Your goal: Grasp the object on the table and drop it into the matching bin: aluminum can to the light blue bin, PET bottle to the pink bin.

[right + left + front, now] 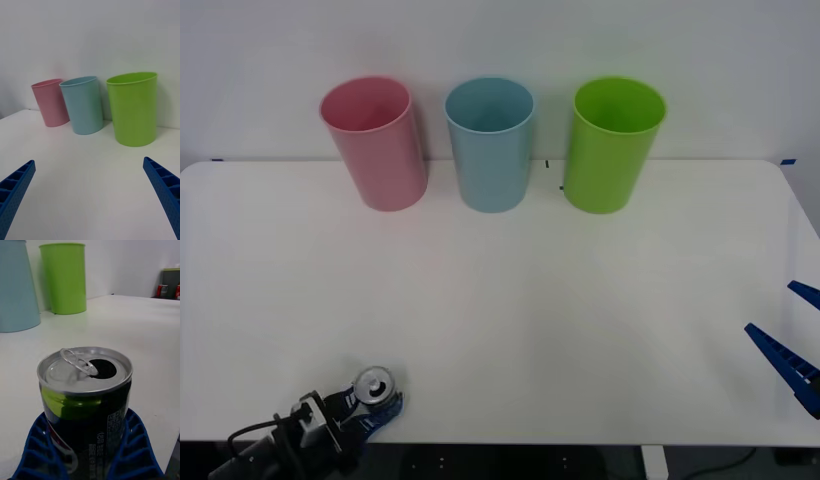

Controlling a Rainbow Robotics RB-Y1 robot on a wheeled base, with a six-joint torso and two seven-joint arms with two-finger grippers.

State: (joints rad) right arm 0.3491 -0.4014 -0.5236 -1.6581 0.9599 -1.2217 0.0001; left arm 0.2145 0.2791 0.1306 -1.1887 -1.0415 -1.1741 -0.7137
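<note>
Left wrist view: opened dark-sided aluminum can (85,405), upright.

In the front view the left pincer (370,405) is mostly covered by its own wrist hardware at the near left edge of the counter (500,300), and the can (373,385) shows little more than its silver top. The right pincer (792,335) is cut by the right edge, its fingers running out of view. In the left wrist view the can's (86,405) lower body is cut off and its side print is too small to read. The light blue bin (17,288) is cut by the picture's edge. Small red things (163,290) far off are too blurred to identify
</note>
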